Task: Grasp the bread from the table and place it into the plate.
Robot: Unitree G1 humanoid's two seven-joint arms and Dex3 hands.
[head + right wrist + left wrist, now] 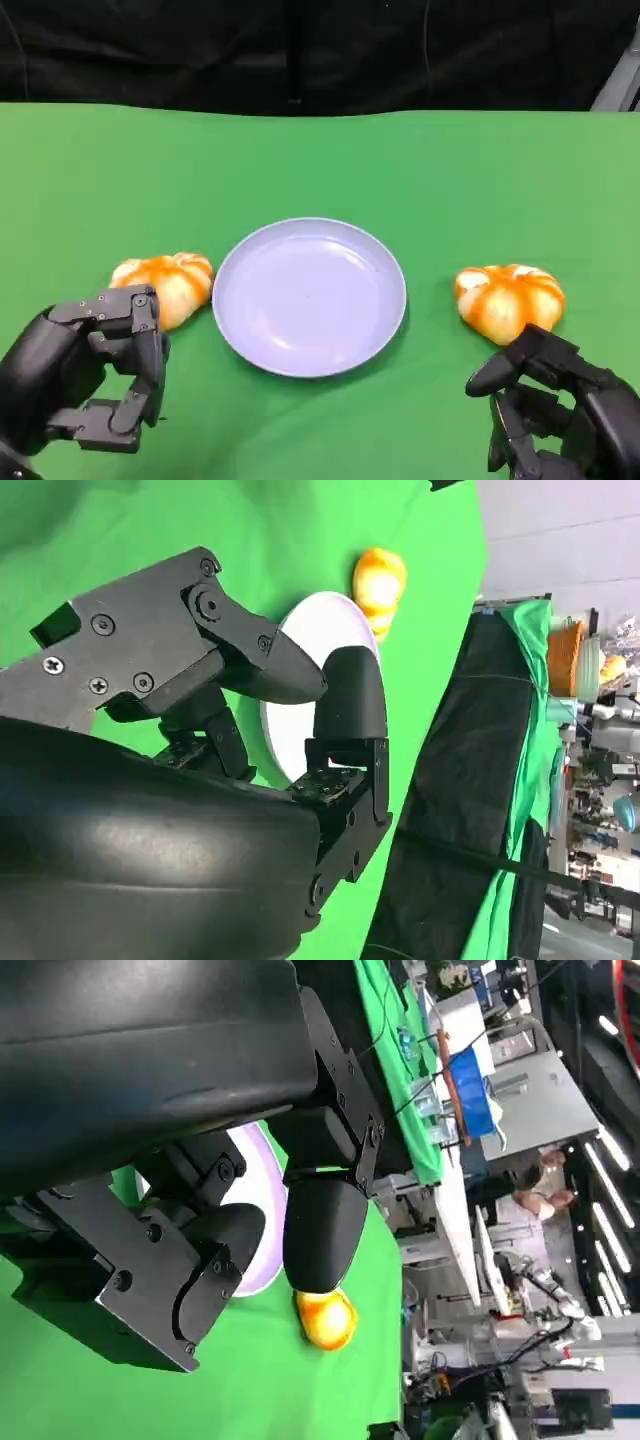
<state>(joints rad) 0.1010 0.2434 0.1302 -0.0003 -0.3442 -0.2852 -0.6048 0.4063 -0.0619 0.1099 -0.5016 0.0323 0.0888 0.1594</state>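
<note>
A round pale blue plate [310,296] sits mid-table with nothing on it. One orange-and-white bread roll [166,283] lies just left of the plate, and a second bread roll [511,297] lies to its right. My left hand [95,372] hovers just near side of the left roll, fingers curled but apart, holding nothing. My right hand [560,410] is just near side of the right roll, also holding nothing. In the left wrist view, past my left hand [200,1220], the plate [268,1188] and the right roll [325,1318] show. In the right wrist view, beyond my right hand [250,680], I see the plate [325,628] and the left roll [380,578].
A green cloth [320,160] covers the table, with a black backdrop [300,50] along its far edge. The wrist views show a lab with benches and clutter beyond the table.
</note>
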